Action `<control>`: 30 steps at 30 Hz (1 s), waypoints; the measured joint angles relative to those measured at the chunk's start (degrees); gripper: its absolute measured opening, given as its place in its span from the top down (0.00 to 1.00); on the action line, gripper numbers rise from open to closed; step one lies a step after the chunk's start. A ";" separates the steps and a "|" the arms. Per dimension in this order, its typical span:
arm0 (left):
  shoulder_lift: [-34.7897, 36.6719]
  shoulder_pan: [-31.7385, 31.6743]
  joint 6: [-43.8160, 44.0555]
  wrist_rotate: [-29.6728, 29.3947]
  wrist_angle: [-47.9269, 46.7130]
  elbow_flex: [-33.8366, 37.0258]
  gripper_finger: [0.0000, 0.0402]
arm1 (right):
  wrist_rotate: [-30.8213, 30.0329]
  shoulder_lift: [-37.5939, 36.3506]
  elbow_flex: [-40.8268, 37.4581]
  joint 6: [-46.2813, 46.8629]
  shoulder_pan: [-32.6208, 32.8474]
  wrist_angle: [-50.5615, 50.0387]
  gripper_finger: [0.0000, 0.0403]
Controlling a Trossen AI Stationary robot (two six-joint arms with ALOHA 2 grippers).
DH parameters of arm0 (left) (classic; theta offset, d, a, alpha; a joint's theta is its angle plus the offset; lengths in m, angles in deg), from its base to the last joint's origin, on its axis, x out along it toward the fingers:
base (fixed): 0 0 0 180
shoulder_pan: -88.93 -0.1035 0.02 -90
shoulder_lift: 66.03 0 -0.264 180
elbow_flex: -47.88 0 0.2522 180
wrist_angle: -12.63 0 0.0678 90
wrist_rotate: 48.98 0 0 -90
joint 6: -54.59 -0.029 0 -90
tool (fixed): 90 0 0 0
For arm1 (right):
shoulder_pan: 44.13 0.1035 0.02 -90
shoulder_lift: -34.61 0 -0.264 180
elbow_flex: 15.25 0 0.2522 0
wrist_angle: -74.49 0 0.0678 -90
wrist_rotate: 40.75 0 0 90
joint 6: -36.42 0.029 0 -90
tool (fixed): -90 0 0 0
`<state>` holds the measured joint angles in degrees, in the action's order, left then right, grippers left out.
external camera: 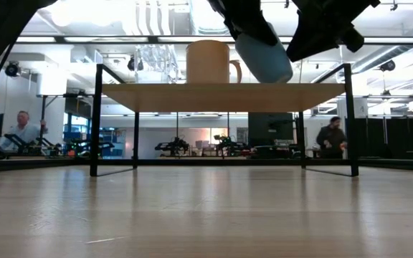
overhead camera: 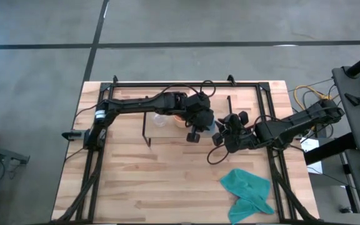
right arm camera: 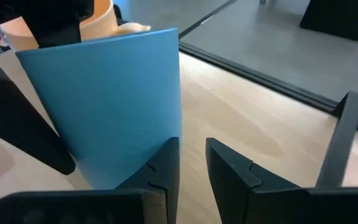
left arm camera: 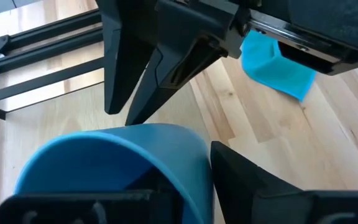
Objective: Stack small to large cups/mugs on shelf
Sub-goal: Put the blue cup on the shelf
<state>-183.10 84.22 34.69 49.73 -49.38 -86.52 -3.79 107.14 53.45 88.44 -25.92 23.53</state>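
Note:
The small blue cup [external camera: 264,54] hangs tilted in my left gripper [left arm camera: 191,186], near the right end of the shelf [external camera: 221,97] at about board height. The orange mug [external camera: 208,62] stands upright on the shelf's middle. The tiny clear glass cup [external camera: 153,64] stands left of it on the board. My right gripper [right arm camera: 192,155] sits right beside the blue cup [right arm camera: 110,99], its fingers a narrow gap apart with nothing between them. From above, both grippers [overhead camera: 195,128] [overhead camera: 222,136] meet at the table's middle. My left gripper pinches the blue cup's wall at the rim [left arm camera: 197,168], one finger inside the mouth and one finger [left arm camera: 253,180] outside. The cup is tilted and lifted off the table. I cannot tell whether its base touches the shelf board. My right gripper: I cannot tell whether its finger [right arm camera: 163,165] touches the cup's wall.
A teal cloth [overhead camera: 249,190] lies crumpled near the table's near right corner. The shelf's black wire legs [external camera: 96,122] [external camera: 350,122] stand on the table. People show in the room beyond the table.

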 joint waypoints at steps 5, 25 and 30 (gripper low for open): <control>0.00 0.04 0.00 -0.26 0.03 0.00 0.85 | 2.01 0.00 0.00 0.01 0.00 0.23 0.81; 0.07 -0.04 0.05 -1.99 0.40 0.02 0.85 | 1.74 1.09 -2.53 1.65 -0.05 5.35 0.81; 0.07 -0.04 -0.36 -3.01 -0.01 -0.15 0.85 | 1.88 1.42 -2.74 1.53 -0.04 5.37 0.81</control>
<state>-183.03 84.18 34.33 46.73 -49.38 -86.67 -1.91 108.56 50.71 89.97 -25.96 28.90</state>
